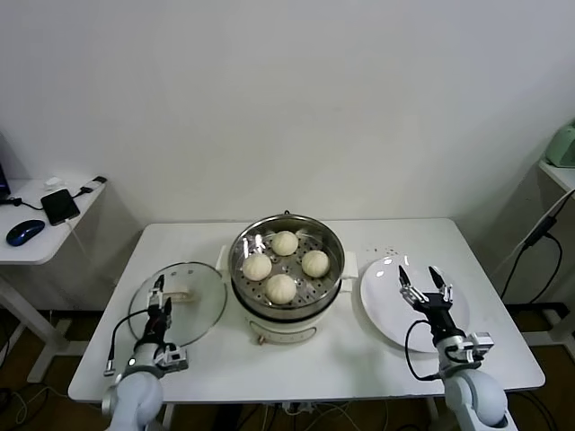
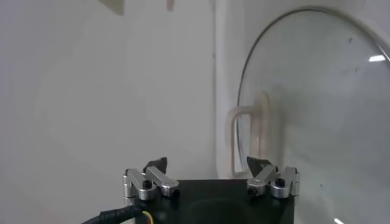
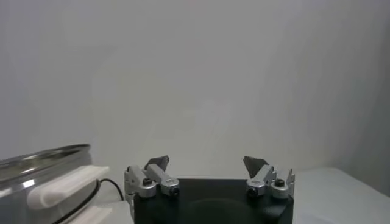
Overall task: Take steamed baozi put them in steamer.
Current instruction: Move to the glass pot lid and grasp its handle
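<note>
Four cream-white dome-shaped dough buns in pot: at 12, 3, 6, 9 o'clock. One round shiny steel steamer pot on cream base. One round glass lid with cream handle. One flat white plate. Two grippers: left gripper, right gripper.
</note>
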Robot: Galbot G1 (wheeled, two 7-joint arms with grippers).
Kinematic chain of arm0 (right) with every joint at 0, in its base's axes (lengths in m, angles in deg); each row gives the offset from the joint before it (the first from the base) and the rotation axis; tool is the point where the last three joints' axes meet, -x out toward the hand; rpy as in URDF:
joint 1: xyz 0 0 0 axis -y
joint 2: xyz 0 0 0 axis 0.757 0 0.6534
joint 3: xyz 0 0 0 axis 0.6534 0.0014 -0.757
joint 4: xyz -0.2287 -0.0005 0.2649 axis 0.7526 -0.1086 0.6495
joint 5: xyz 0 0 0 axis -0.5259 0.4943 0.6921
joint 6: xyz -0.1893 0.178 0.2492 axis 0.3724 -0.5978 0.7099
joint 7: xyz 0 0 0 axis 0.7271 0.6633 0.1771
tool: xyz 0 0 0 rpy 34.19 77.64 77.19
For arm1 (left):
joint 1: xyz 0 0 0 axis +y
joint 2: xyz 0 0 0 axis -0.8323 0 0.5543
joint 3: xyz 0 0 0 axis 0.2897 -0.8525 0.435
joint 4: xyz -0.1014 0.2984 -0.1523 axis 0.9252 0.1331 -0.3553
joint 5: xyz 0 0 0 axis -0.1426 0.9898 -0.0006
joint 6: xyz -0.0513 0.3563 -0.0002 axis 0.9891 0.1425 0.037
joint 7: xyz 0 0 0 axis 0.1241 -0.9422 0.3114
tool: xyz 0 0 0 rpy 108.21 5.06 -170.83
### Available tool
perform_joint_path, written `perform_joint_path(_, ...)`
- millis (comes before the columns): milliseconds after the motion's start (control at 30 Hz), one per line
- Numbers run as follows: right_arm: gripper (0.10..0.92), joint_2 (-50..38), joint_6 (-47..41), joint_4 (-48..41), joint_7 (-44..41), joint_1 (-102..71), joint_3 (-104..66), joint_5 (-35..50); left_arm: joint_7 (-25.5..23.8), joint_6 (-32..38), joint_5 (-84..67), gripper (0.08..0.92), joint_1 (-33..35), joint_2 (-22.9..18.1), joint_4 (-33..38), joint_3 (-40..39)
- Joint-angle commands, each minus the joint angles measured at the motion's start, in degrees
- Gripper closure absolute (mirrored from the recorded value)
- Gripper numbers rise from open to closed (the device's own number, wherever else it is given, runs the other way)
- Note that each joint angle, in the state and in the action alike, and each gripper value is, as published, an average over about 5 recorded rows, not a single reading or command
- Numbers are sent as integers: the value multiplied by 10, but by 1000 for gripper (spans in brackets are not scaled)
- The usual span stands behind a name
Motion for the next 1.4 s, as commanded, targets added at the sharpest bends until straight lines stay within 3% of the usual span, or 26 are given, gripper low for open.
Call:
perform_joint_path(33, 203, 4, 2, -2, 2, -6, -2, 0, 6, -23, 22, 177, -37, -2, -49, -6)
perform_joint_path(1267, 203, 10, 12, -16, 1, -13, 2, 2, 19, -43, -13, 177, -104, -5, -122, -13)
perform_joint_path(1400, 203, 9, 12, -15, 0, -17, 1, 2, 20, -38, -14, 235, -102, -5, -132, -11)
